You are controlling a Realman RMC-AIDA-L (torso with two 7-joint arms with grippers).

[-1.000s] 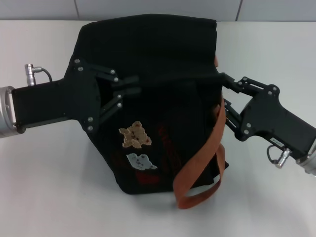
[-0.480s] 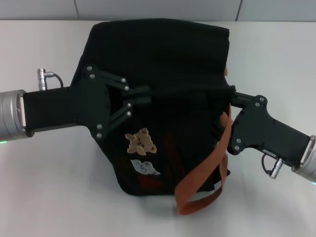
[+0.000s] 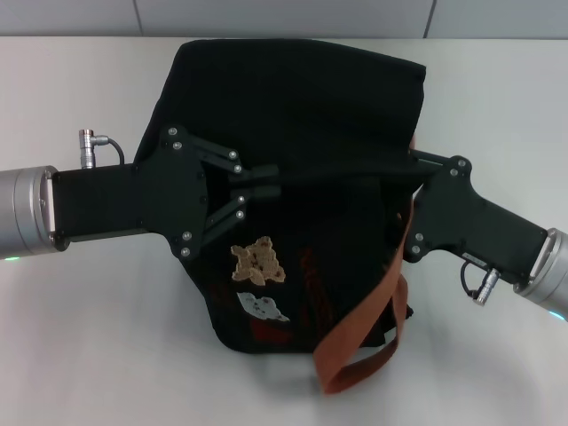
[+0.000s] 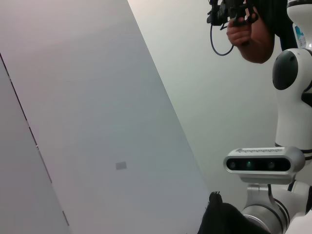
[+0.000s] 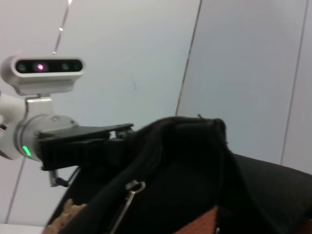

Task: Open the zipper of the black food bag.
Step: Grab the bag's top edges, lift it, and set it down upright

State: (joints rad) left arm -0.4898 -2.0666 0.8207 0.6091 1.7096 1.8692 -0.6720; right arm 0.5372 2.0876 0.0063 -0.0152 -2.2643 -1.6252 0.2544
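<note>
The black food bag (image 3: 302, 98) lies on the white table (image 3: 80, 337), its bear patches (image 3: 257, 262) facing up and one orange-brown strap (image 3: 364, 328) trailing off the near right corner. My left gripper (image 3: 258, 180) reaches in from the left, its fingers pinched on a fold of fabric near the bag's middle. My right gripper (image 3: 410, 165) presses into the bag's right end with its links folded in and its fingertips buried in the fabric. The zipper (image 3: 337, 172) runs as a taut dark line between the two grippers. Its silver pull (image 5: 132, 188) hangs free in the right wrist view.
A tiled wall (image 3: 284, 16) rises just behind the table's far edge. The left wrist view faces the room: the right arm's wrist camera (image 4: 263, 163), and a person's hand (image 4: 246, 36) holding a device high up.
The left arm and the bag have shifted right and slightly nearer, the right arm left. The right gripper stayed folded in against the bag's right end.
</note>
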